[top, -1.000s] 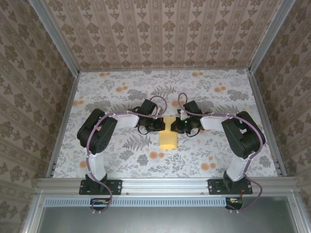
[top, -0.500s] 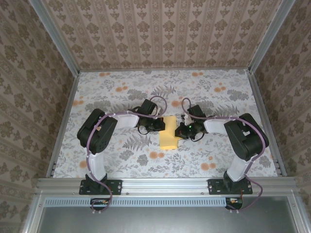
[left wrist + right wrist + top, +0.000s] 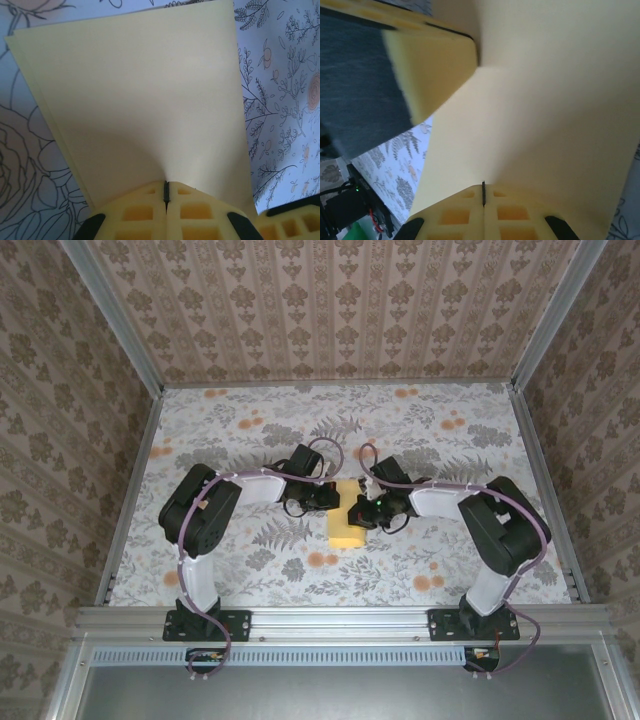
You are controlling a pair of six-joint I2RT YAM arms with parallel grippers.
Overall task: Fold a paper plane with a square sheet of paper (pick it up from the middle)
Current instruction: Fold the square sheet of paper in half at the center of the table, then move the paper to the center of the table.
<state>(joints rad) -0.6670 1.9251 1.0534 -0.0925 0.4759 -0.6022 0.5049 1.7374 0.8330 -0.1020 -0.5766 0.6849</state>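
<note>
The sheet of paper [image 3: 346, 530] sits at the centre of the table [image 3: 250, 440], folded into a plain yellow strip with its long axis running from 12 to 6 o'clock. The left gripper [image 3: 335, 498] is clamped on its 9 o'clock edge and the right gripper [image 3: 354, 512] on its 3 o'clock edge, the left at the 12 o'clock half, the right lower, at about the middle.

From above, far end of the square sheet of paper [image 3: 345, 530] in sight between left gripper [image 3: 330, 498] and right gripper [image 3: 358, 512]; creases too small to read. Right wrist: sheet cut off top and right, blurred finger [image 3: 430, 60] clipped upper left.
</note>
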